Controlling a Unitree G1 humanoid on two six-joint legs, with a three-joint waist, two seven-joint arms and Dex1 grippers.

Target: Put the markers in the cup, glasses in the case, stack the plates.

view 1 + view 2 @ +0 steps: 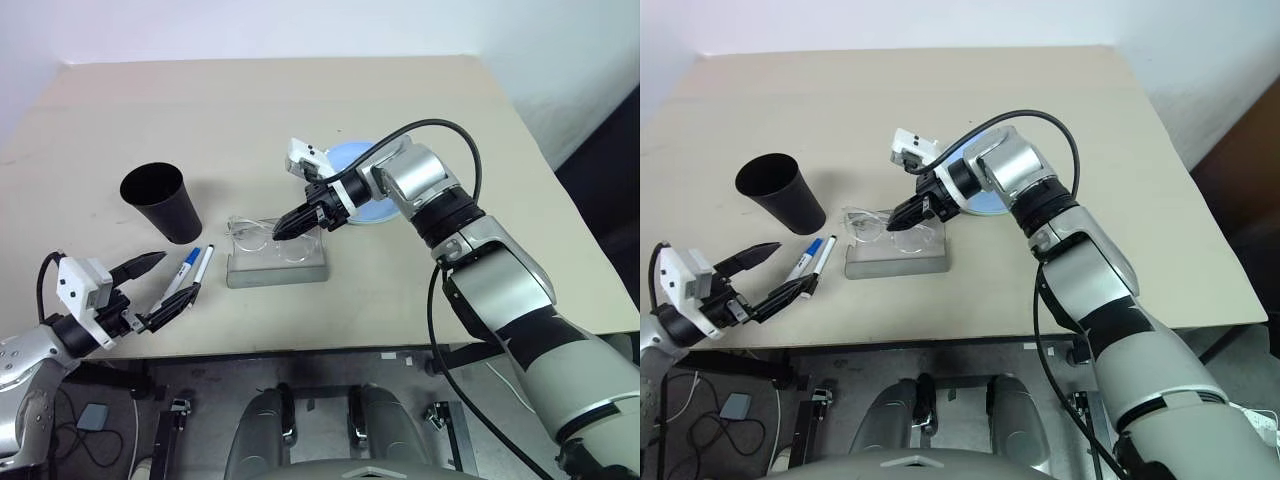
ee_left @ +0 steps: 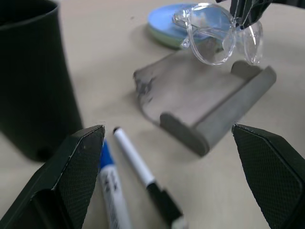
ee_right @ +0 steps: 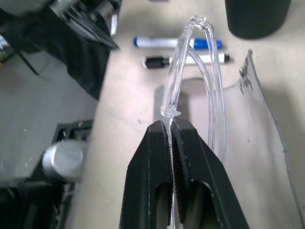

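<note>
Nearest, at the front edge of the surface (image 1: 420, 90), the left end effector (image 1: 160, 285) is held wide open and empty, just short of the two markers (image 1: 192, 272), which lie side by side, blue-capped and black-capped, not yet picked up. Just beyond them the cup (image 1: 163, 202) is seen upright, matte black and apparently empty.

The step in hand is judged to be the glasses. They (image 2: 219, 36) are pinched by the frame in the closed right end effector (image 1: 283, 230) and held above the case (image 1: 277, 262), clear of its floor. The frame is thin and fully transparent, the lenses clear. The case lies open, grey and flat. The next move is thought to call for a gentle lowering so that the frame settles inside the case walls before release.

Farthest, the plates (image 1: 345, 155) are seen behind the right arm, largely hidden; whether they are stacked cannot be told from the eye views.
</note>
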